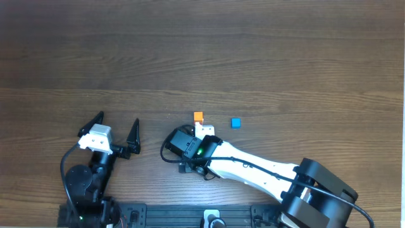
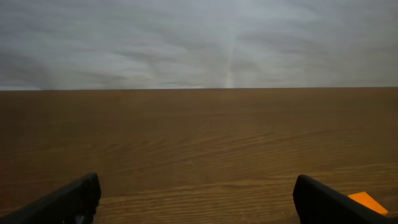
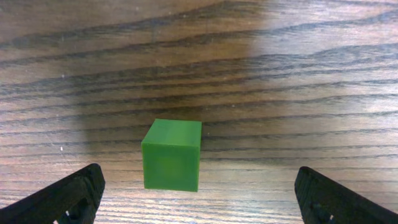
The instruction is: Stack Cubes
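Observation:
A green cube rests on the wooden table just ahead of my right gripper, which stands open with a dark finger on either side of it and touches nothing. In the top view the right arm's wrist covers this cube. An orange cube sits just beyond that wrist, and a blue cube lies a little to its right. My left gripper stands open and empty at the near left. An orange corner peeks out past one of its fingers.
The wooden table stretches bare across the far half and the right side. The right arm lies diagonally from the bottom right toward the middle. A black rail runs along the near edge.

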Controlling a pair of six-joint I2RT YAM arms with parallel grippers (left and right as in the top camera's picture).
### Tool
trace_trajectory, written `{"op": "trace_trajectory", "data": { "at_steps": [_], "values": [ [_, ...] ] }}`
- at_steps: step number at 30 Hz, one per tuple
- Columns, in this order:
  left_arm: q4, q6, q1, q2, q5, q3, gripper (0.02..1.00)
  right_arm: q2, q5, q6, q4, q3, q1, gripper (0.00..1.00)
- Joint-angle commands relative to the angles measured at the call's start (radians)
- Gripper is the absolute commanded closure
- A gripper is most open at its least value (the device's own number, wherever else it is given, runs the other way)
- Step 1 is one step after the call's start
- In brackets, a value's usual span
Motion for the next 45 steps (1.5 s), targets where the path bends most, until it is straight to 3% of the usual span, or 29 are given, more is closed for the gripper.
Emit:
{"op": "trace_trajectory", "data": {
  "at_steps": [1,26,34,38,45],
  "values": [
    [0.0,0.014,-0.003,-0.006,0.01,-0.005,0.018,0.023,0.024,0.018,0.008,0.024,0.016,0.04],
    [0.0,0.014,-0.003,-0.006,0.01,-0.005,0.018,0.071,0.031,0.018,0.029,0.024,0.022,0.163],
    [0.0,0.015,-0.003,-0.006,0.01,-0.005,0.02,0.072,0.031,0.018,0.044,0.024,0.032,0.299],
    [0.0,0.014,-0.003,-0.006,0.01,-0.005,0.02,0.072,0.031,0.018,0.048,0.024,0.035,0.424],
    [0.0,0.015,-0.003,-0.006,0.01,-0.005,0.018,0.072,0.023,0.017,0.056,0.024,0.042,0.5]
  ]
}}
